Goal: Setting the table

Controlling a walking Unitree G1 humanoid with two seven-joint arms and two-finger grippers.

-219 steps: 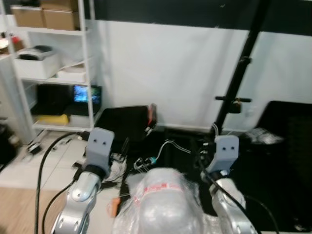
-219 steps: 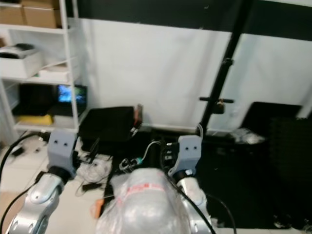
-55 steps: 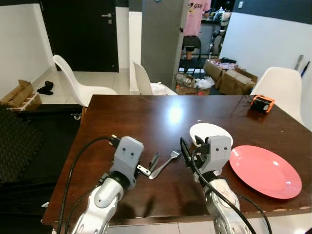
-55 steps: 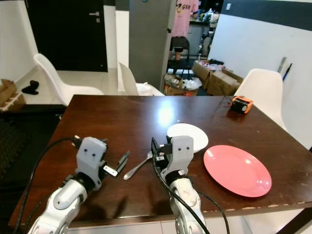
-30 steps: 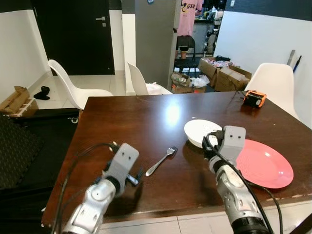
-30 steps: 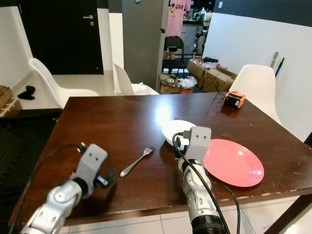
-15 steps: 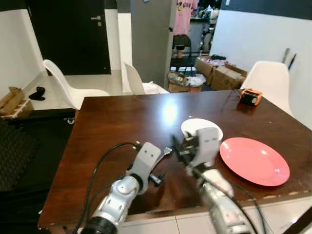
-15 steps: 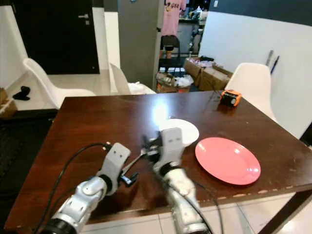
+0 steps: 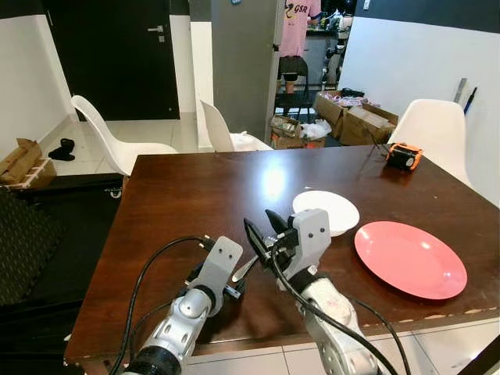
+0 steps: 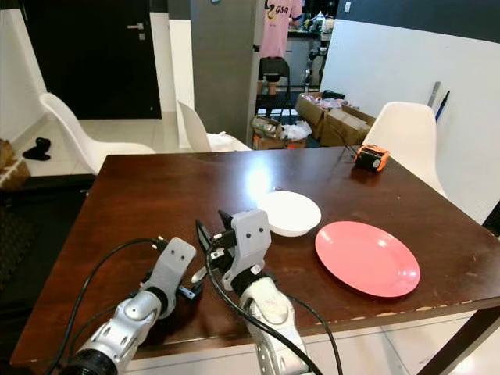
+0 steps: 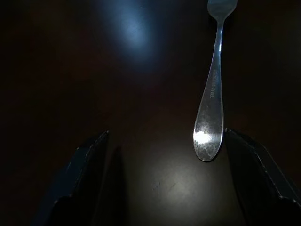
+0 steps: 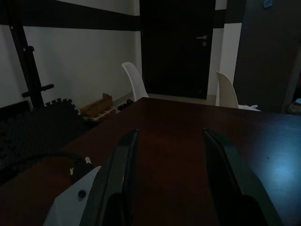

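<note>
A silver fork (image 11: 211, 100) lies on the dark brown table (image 9: 195, 195), near the front edge. My left gripper (image 11: 165, 141) is low over the table and open, and the end of the fork's handle lies between its fingers, close to one finger (image 11: 257, 179). In the eye views the fork (image 10: 199, 275) is mostly hidden behind my arms. My right gripper (image 9: 264, 228) hovers just above it, open and empty, pointing left across the table. To the right sit a white bowl (image 9: 326, 212) and a pink plate (image 9: 410, 258).
An orange tool (image 9: 405, 156) lies at the table's far right corner. White chairs (image 9: 117, 144) stand behind the table on the left and another (image 9: 436, 133) on the right. Cardboard boxes (image 9: 355, 121) are on the floor beyond. The table's front edge (image 9: 258, 344) is close below my arms.
My right gripper has shifted a little to the left, above the fork. The left arm has drawn back slightly toward me. Plate and bowl stay put.
</note>
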